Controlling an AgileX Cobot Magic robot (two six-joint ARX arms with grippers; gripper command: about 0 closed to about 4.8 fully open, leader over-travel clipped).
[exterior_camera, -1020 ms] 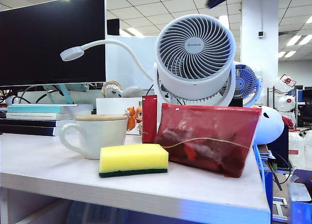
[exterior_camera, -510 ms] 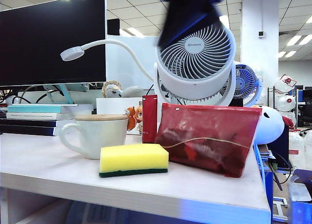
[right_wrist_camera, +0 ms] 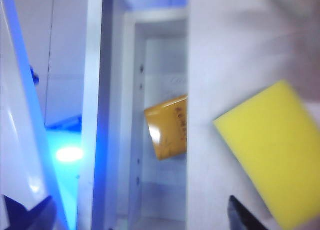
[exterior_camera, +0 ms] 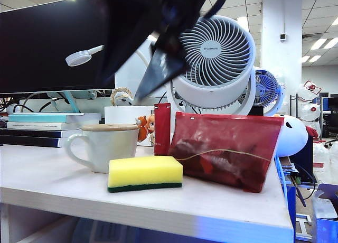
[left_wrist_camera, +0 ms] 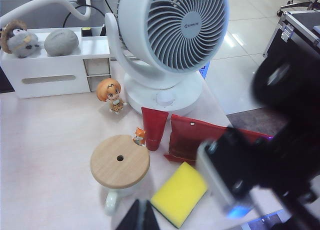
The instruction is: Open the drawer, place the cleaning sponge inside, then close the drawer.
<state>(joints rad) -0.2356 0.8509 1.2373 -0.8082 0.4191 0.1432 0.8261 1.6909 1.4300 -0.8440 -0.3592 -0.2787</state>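
R gripper (right_wrist_camera: 136, 218): jaws spread wide, nothing between them. Its wrist cam looks down over the desk edge, w/ the open drawer (right_wrist_camera: 160, 85) and the cleaning sponge (right_wrist_camera: 272, 150) both below it. In the ext. view the R arm is the dark blurred mass across the upper centre of frame, one finger (exterior_camera: 157, 68) pointing down, well above the sponge, not touching it.

L gripper (left_wrist_camera: 142, 219): only the tips show. They look pressed together, empty, parked above the desk near the white mug (left_wrist_camera: 120, 162) w/ its wooden lid, just beside the sponge's corner.

Step, as I read it: drawer looks already pulled out. Pale inside visible, an orange packet (right_wrist_camera: 167, 127) lying in it, blue-lit front (right_wrist_camera: 22, 115) beyond. So we're at the sponge pick-up. Sponge sits flat on the desk top (exterior_camera: 53, 185), lower centre of the ext. view, yellow face up, green layer down, in front of the mug and touching or nearly touching the red pouch (exterior_camera: 224, 148).

Next move needs: R gripper down over the sponge, jaws across its short side, clear of the pouch and its cord. Then lift, carry past the desk edge, drop beside the packet.

Writing: fan (exterior_camera: 211, 58) has a small brand badge on its hub, too small to read for sure. Packet has some print, illegible.
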